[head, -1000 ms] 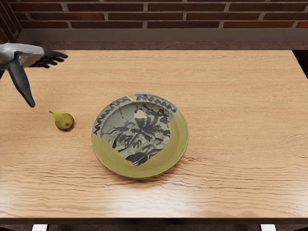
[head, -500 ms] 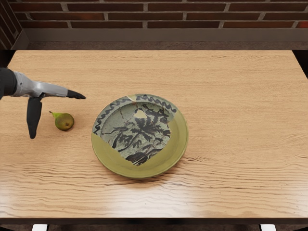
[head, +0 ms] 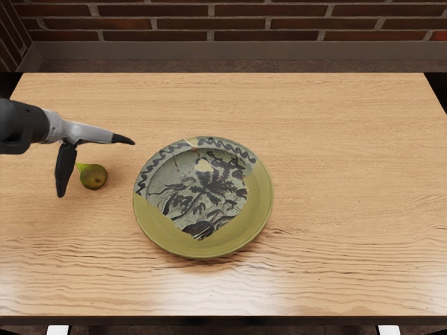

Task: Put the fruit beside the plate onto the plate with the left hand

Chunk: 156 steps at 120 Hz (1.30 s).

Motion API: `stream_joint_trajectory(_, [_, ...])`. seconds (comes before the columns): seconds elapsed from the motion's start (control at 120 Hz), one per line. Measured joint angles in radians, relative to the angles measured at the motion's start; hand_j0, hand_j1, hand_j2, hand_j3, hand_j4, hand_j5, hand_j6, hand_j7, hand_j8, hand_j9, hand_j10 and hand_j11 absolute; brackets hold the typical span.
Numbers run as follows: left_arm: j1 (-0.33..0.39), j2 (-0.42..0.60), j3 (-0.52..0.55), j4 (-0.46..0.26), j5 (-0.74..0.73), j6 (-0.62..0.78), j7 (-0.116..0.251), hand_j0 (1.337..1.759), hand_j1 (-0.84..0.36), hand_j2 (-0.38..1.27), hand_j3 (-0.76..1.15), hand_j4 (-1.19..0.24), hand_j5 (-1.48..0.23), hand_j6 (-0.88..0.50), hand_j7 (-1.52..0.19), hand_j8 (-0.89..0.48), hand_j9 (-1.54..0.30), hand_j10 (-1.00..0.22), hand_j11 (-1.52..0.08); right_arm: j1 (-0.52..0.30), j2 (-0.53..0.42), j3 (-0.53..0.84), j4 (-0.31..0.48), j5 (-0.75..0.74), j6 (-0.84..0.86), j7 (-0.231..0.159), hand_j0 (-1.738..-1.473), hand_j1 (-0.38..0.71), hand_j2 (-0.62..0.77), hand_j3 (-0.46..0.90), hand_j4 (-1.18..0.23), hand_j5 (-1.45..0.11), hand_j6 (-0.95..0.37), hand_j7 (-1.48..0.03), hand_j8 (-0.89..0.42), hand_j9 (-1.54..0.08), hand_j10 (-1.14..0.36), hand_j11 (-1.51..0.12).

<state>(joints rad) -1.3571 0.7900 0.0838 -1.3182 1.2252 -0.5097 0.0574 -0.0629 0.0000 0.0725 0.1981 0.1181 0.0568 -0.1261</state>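
One pear (head: 93, 176) lies beside the plate (head: 262, 202), near the left hand (head: 75, 135), fingers (head: 64, 173) spread

Dark forearm (head: 19, 125), silver left hand (head: 78, 134), black fingertips (head: 123, 139).

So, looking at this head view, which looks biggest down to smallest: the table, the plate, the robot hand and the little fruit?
1. table
2. plate
3. left robot hand, fingers spread; it may be raised nearer the camera, so this is less sure
4. pear
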Motion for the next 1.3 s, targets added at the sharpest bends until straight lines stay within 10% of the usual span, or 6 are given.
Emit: stream_joint_trajectory(1.3, [0.054,-0.112,0.175,0.128,0.085,0.282,-0.004,1.658,0.21,0.02,0.0,-0.12,-0.15,-0.12,-0.15,-0.12,-0.15,-0.12,-0.15,0.0,0.0,0.0,0.001,0.0,0.0,0.0,-1.658,-0.32,0.0,0.0,-0.02,-0.03,-0.02,-0.03,-0.02,-0.03,-0.02,-0.03])
